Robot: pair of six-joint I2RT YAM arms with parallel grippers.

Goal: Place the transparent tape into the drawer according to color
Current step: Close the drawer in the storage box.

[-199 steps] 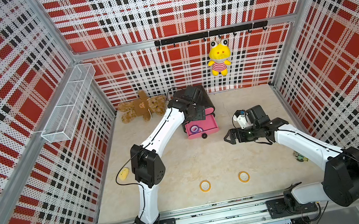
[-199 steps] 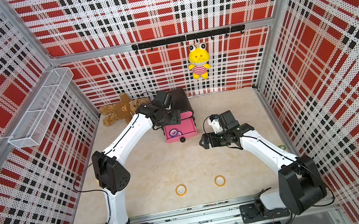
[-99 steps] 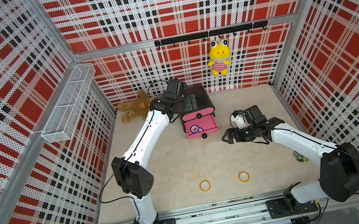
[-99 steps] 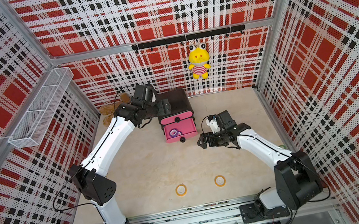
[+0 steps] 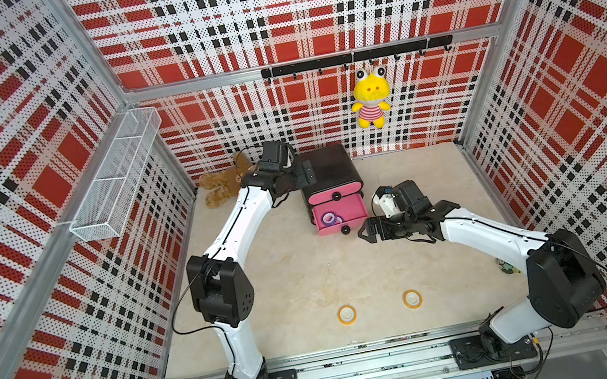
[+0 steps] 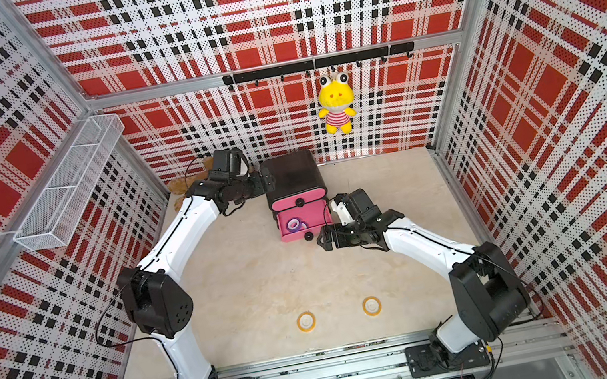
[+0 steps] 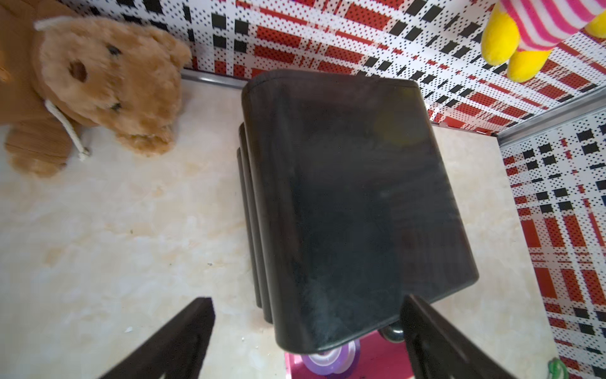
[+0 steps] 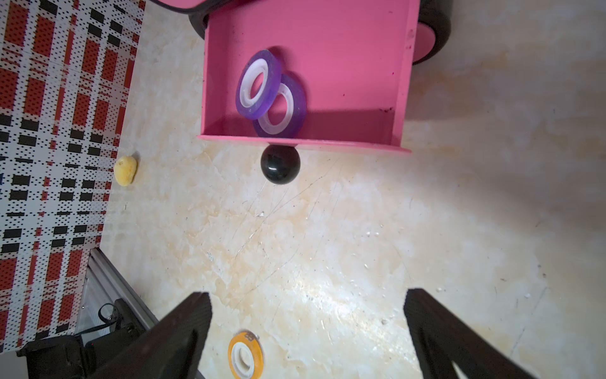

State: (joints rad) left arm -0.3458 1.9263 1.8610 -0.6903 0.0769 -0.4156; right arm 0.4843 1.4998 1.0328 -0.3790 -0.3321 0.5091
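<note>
1. Chest point(image 5: 326, 171): one pink drawer point(image 5: 351, 207) pulled out, two purple tape rings point(image 8: 269, 95) overlapping inside.
2. Two orange tape rings point(image 5: 347, 313) lie well in front of chest.
3. Left gripper point(image 7: 306, 303) above chest top, fingers spread wide, empty.
4. Right gripper point(image 8: 306, 298) near chest's pulled-out drawer front, spread wide, empty.

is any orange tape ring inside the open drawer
No, the open drawer holds only two purple tape rings, while an orange ring lies out on the table.

drawer point(image 5: 342, 222): pulled open | purple tape point(image 5: 330, 218): inside | orange tapes point(image 5: 347, 314) point(image 5: 413, 298): on table point(image 5: 289, 286)
</note>
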